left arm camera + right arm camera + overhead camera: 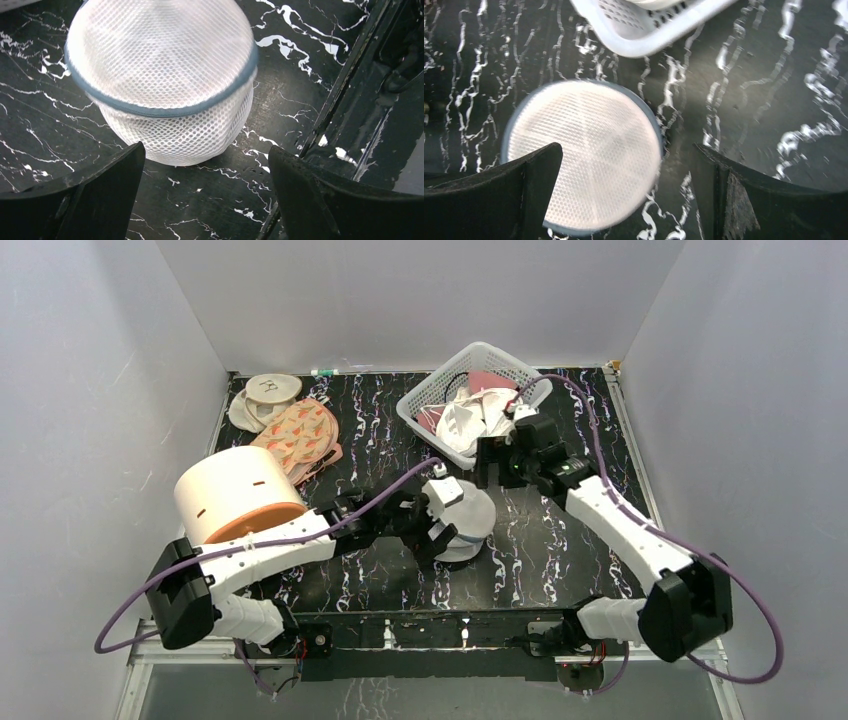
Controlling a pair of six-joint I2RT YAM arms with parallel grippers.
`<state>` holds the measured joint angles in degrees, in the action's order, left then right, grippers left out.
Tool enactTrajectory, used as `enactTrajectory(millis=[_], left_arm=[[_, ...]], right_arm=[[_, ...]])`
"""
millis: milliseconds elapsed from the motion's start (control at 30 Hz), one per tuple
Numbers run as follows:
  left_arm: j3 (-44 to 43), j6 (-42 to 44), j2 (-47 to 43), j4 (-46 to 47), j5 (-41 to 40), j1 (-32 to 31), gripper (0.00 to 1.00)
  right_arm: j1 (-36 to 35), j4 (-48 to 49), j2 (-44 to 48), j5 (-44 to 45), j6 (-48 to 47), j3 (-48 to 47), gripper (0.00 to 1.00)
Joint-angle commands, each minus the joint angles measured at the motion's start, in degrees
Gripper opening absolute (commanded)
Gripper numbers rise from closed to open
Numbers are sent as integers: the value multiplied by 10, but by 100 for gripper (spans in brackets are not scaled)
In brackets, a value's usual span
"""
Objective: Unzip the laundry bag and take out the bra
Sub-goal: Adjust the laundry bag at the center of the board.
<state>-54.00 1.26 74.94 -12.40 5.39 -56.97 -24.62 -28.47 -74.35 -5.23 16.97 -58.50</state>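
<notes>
Soft, even light is filling the top view; glare is bleaching the laundry bag (581, 155), and blur is smearing both wrist views.

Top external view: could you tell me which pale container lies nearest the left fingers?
The round mesh laundry bag, right before them; the cream cylinder and lattice basket sit farther off.

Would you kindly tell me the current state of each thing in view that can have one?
laundry bag: zipped shut along the visible rim, resting on the table, ungripped.
left end effector: open, empty, close to the bag.
right end effector: open, empty, above the table.
basket: upright, holding garments.
bra: not visible.
</notes>
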Motion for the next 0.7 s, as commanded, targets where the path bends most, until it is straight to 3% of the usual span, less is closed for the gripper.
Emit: enactTrajectory(millis=[0, 200, 400, 567, 667], left_arm=[[-34, 71, 8, 8, -12, -28, 91], [-52, 112, 46, 77, -38, -69, 96], [-89, 33, 97, 132, -74, -77, 81], [-74, -46, 66, 164, -81, -77, 78], [-74, -103, 49, 160, -80, -78, 81]], right_arm=[[36, -47, 84, 82, 12, 18, 98], [62, 9, 211, 90, 59, 104, 98], [68, 23, 229, 42, 100, 159, 97], [72, 13, 232, 29, 125, 192, 81], [73, 19, 230, 50, 161, 206, 76]])
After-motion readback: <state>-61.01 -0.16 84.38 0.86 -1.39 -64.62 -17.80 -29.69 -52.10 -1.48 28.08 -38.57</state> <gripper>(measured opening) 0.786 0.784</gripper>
